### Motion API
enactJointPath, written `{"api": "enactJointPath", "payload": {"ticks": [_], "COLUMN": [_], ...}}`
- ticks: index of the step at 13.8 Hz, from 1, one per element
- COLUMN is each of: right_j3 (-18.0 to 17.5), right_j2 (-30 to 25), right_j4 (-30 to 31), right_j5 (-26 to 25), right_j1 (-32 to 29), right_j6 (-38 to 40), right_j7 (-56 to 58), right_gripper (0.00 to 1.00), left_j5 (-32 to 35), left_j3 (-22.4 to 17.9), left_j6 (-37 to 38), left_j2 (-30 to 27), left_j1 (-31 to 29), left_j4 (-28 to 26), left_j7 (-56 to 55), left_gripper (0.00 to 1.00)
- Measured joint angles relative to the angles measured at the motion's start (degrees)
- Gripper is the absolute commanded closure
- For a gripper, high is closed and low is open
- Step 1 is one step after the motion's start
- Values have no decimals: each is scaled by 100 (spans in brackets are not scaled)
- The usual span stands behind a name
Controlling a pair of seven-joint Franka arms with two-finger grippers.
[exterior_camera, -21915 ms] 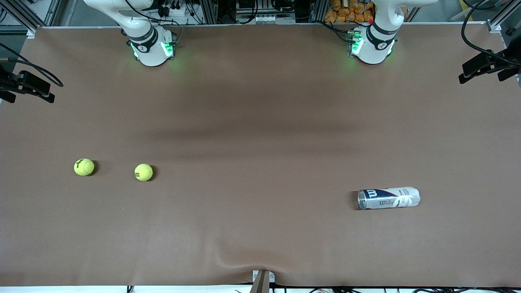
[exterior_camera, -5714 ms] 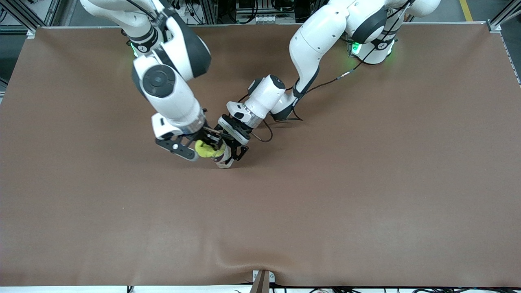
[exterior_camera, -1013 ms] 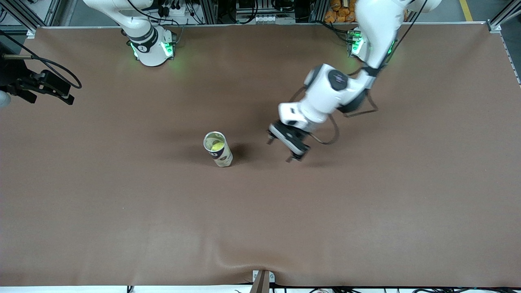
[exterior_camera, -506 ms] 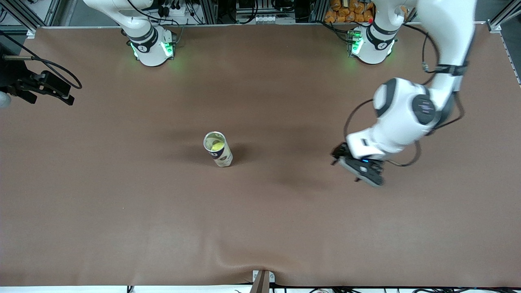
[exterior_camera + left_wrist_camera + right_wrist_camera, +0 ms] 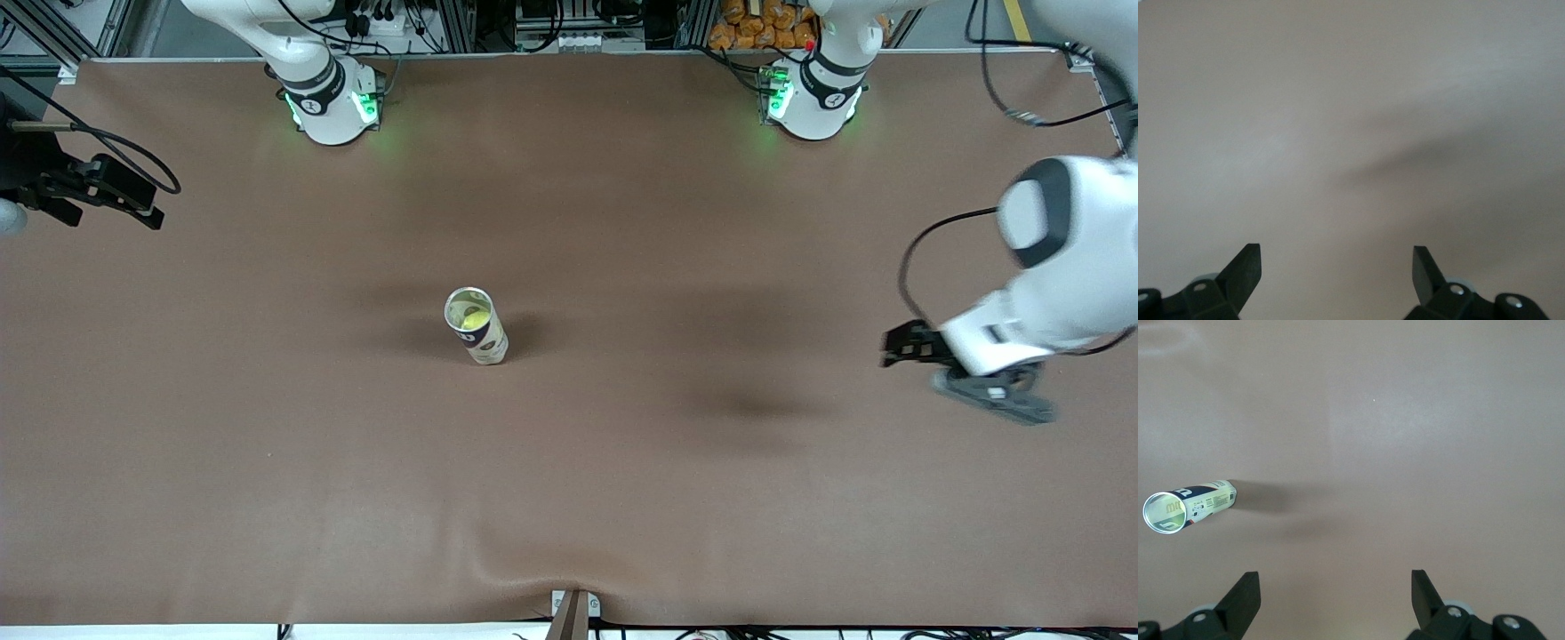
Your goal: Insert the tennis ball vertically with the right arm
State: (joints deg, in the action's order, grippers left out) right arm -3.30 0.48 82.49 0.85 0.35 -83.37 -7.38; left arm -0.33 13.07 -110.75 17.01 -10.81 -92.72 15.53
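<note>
A tennis ball can (image 5: 477, 327) stands upright in the middle of the brown table (image 5: 569, 498), its mouth open at the top. A yellow-green tennis ball (image 5: 477, 317) shows inside it. My right gripper (image 5: 107, 191) is high over the right arm's end of the table, open and empty. In the right wrist view (image 5: 1336, 590) its fingers stand wide apart, and the can (image 5: 1191, 507) is far below and off to one side. My left gripper (image 5: 969, 382) is over the left arm's end of the table, away from the can. It is open and empty in the left wrist view (image 5: 1337, 267).
The two arm bases (image 5: 331, 105) (image 5: 811, 100) stand along the table's edge farthest from the front camera. A small metal bracket (image 5: 573, 609) sits at the table's nearest edge. The left wrist view shows only bare table.
My left arm has swung away from beside the can toward its own end of the table, gripper empty. The can, earlier on its side, now stands upright in the middle of the table, and my right arm has moved a little.
</note>
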Motion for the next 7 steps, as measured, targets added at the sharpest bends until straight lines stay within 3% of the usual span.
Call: {"api": "enactJointPath", "payload": {"ticks": [7], "right_j3": [0], "right_j2": [0], "right_j4": [-1], "right_j5": [0], "right_j1": [0], "right_j6": [0], "right_j7": [0], "right_gripper": [0], "left_j5": [23], "left_j3": [63], "left_j6": [2420], "left_j2": [-293], "left_j1": [-206], "left_j4": [1128], "left_j7": [-1718], "left_gripper": [0]}}
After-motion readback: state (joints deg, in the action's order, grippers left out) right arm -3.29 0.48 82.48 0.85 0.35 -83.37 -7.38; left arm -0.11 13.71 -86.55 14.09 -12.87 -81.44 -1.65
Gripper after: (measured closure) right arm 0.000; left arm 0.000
